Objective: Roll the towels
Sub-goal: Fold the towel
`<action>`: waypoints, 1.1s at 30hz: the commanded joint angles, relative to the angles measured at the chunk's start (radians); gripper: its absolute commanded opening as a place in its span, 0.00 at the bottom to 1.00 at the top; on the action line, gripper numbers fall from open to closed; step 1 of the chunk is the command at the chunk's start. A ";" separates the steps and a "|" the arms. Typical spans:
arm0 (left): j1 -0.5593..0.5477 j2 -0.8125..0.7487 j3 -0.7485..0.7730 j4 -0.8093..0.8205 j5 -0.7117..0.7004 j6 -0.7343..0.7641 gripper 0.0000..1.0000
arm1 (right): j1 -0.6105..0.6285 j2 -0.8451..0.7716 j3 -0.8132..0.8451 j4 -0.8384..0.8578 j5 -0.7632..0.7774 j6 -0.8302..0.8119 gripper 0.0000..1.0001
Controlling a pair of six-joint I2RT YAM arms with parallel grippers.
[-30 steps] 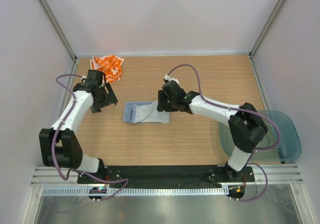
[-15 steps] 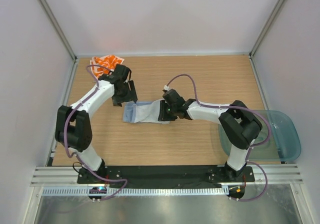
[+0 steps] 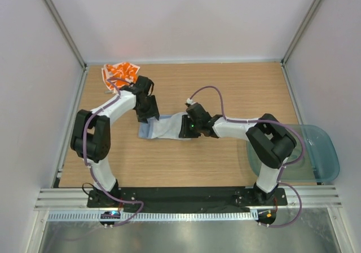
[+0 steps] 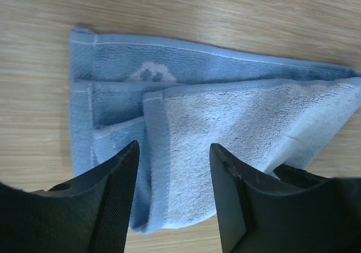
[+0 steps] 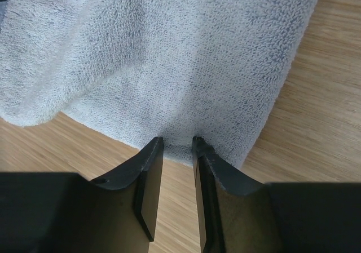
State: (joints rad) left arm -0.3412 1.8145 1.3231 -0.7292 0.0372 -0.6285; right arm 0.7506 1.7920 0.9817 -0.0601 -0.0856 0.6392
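A pale grey-blue towel (image 3: 164, 127) lies folded in loose layers on the wooden table, mid-left. My left gripper (image 3: 149, 113) hangs over its left end. In the left wrist view its jaws are open (image 4: 174, 151), straddling the towel's (image 4: 225, 118) near edge without pinching it. My right gripper (image 3: 185, 128) is at the towel's right end. In the right wrist view its narrow jaws (image 5: 177, 143) are shut on the edge of the towel (image 5: 169, 56), where the cloth puckers between the tips. The orange-patterned white towel (image 3: 120, 74) lies crumpled in the far left corner, untouched.
A translucent teal tray (image 3: 333, 157) sits at the table's right edge, beside the right arm's base. White walls with metal posts enclose the table on three sides. The arms' black base rail runs along the near edge.
My left arm swung right from beside the orange towel to the grey-blue towel's left end, its jaws narrowing. My right gripper moved down onto the towel's right end and closed on its edge.
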 commanded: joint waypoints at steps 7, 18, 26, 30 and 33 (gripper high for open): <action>-0.013 0.055 -0.004 0.091 0.075 -0.019 0.21 | -0.020 0.020 -0.038 -0.007 -0.002 -0.015 0.34; 0.007 0.062 0.192 -0.072 -0.242 0.067 0.00 | -0.030 0.017 -0.081 -0.014 -0.019 -0.012 0.35; 0.008 0.086 0.186 -0.075 -0.381 0.104 0.00 | -0.030 0.041 -0.068 -0.023 -0.042 -0.012 0.41; 0.008 0.100 0.142 -0.065 -0.421 0.086 0.03 | -0.030 0.035 -0.057 -0.041 -0.046 -0.018 0.50; 0.010 0.129 0.142 -0.079 -0.462 0.072 0.33 | -0.030 0.026 -0.037 -0.073 -0.042 -0.032 0.57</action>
State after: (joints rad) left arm -0.3408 1.9152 1.4708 -0.7944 -0.3069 -0.5552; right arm 0.7250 1.7885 0.9508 0.0204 -0.1696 0.6426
